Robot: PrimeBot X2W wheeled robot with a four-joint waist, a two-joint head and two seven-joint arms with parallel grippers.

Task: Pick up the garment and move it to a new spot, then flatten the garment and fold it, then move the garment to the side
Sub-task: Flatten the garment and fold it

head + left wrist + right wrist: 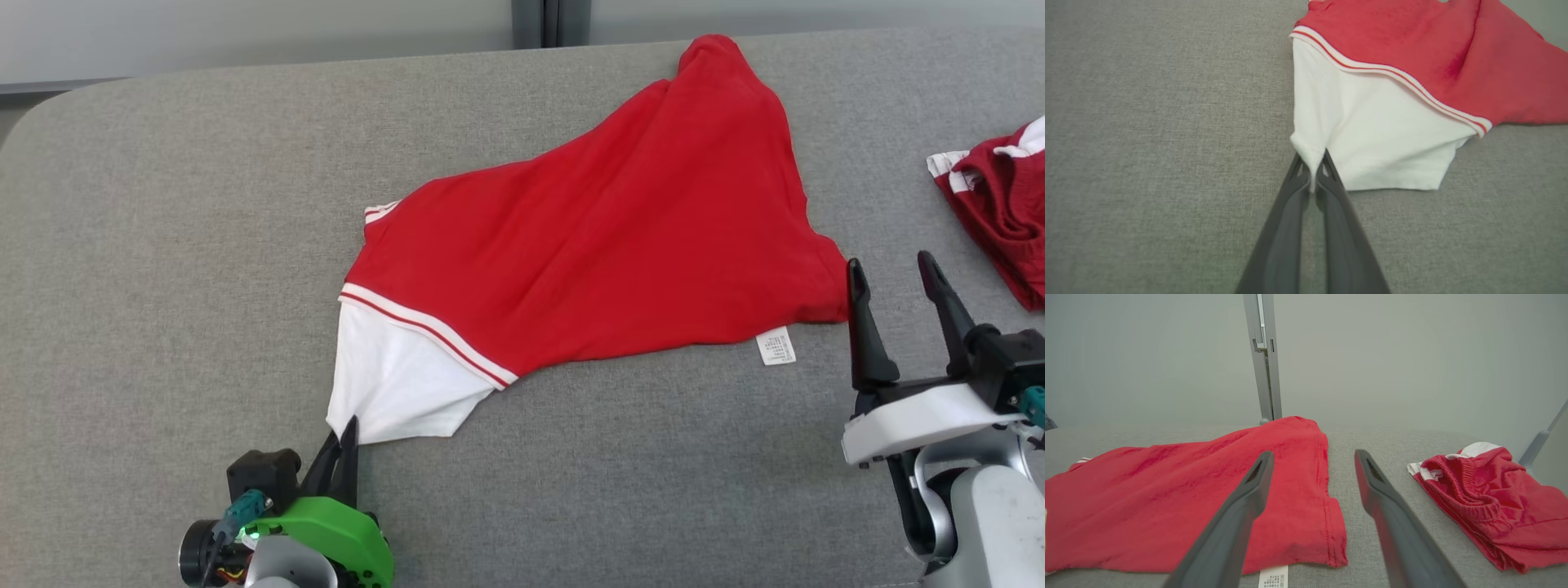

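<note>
Red shirt (620, 237) mid-table, part spread, no fold yet.
Left tool (341, 441) is pinched shut on the hem corner of the white sleeve (392, 376), low on the grey table (163, 245), with the cloth drawn to a point between the fingers. Right tool (890, 263) is wide apart and holds nothing, just beside the shirt's near right corner, close to the label (775, 345). Shirt lies in one layer but skewed: far end bunched at the table's back edge, body tapering towards it, shallow ripples across it. My read: the relocate step looks done or nearly so, and flattening is under way. Squaring it out, folding and moving it aside are all left. Red shorts (1000, 204) sit crumpled at the right edge, well apart from the shirt.
</note>
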